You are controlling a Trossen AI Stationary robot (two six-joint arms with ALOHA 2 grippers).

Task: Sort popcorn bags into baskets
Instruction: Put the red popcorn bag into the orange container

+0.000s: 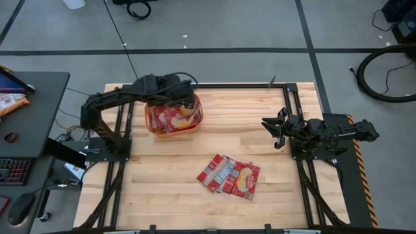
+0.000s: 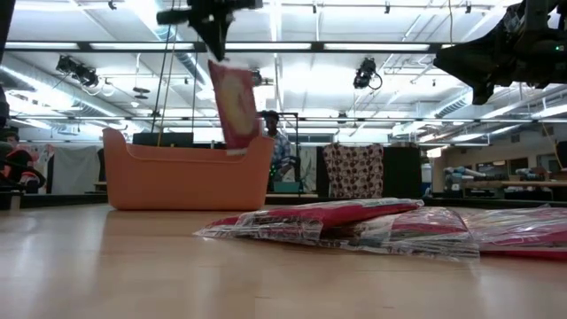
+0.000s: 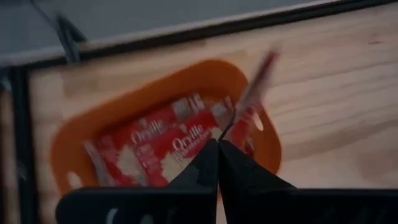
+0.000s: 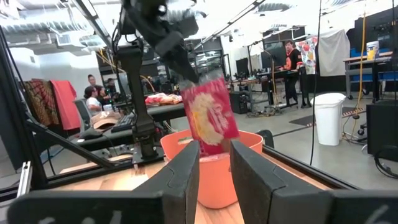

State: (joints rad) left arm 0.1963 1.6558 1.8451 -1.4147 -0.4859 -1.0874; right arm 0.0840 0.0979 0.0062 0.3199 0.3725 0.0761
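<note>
Over the tub [image 1: 174,121], toward the bench's far-left part, one packet [image 2: 232,105] hangs upright, pinched at its top edge by the left end effector [image 2: 213,35], whose fingers are closed tight on it. Its lower edge dips just below the tub's rim in the low view, and it hangs toward the tub's right end. From the left wrist view the packet [image 3: 254,93] shows edge-on, slanting away from the closed fingers [image 3: 219,163] above the tub [image 3: 74,137]. Several more red packets [image 3: 163,142] already lie flat inside, overlapping on its floor.

Near the middle of the bench's near half, well apart from the tub, three packets [image 1: 229,174] lie flat in an overlapping fan. In the low view they make a low crinkled heap [image 2: 372,226] on the wood.

The tub is orange, with rounded corners and low walls, and sits close to the bench's far edge [image 1: 227,86].

The right end effector [image 1: 273,127] is raised beside the right edge of the bench, pointing toward the centre. Its fingers are a narrow way apart and carry nothing; its wrist view looks between them [image 4: 214,168] at the hanging packet [image 4: 210,117] and the tub [image 4: 211,168] behind it.

Beyond the bench, people [image 4: 99,94] sit at desks in the room behind.
</note>
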